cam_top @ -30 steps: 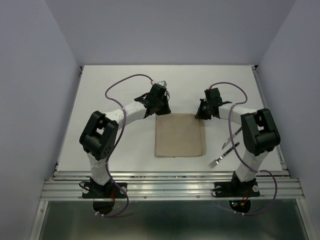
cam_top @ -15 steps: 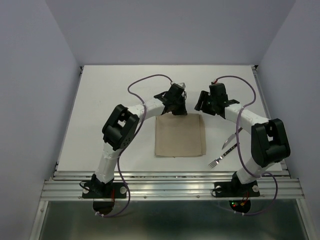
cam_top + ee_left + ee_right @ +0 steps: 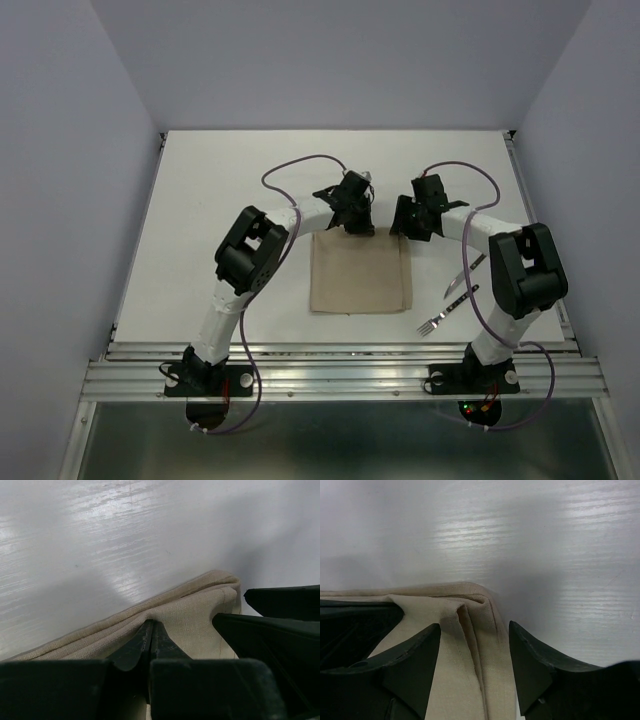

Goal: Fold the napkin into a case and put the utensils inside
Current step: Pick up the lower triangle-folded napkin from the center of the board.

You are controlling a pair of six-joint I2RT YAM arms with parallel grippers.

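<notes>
1. The napkin point(image 3: 360, 272) lies flat on the white worktop point(image 3: 230, 200), midway between the two arms. It is folded into a beige, layered rectangle.
2. The far edge of the napkin shows stacked layers. In the right wrist view, a small raised crease stands at its far right corner point(image 3: 465, 611).
3. The left gripper point(image 3: 356, 222) sits at the far edge of the napkin, right of centre. In the left wrist view its jaws are clenched together on the cloth edge point(image 3: 150, 627), and the fabric puckers up around the tips.
4. The right gripper point(image 3: 408, 228) is at the far right corner of the napkin. Its jaws are released and stand apart on either side of the crease point(image 3: 472, 629), gripping nothing.
5. The two grippers are close together along the same far edge.
6. The knife point(image 3: 464, 273) and the fork point(image 3: 446, 310) lie on the worktop to the right of the napkin, clear of the cloth. The fork is the nearer of the two, with its tines towards the arm bases.
</notes>
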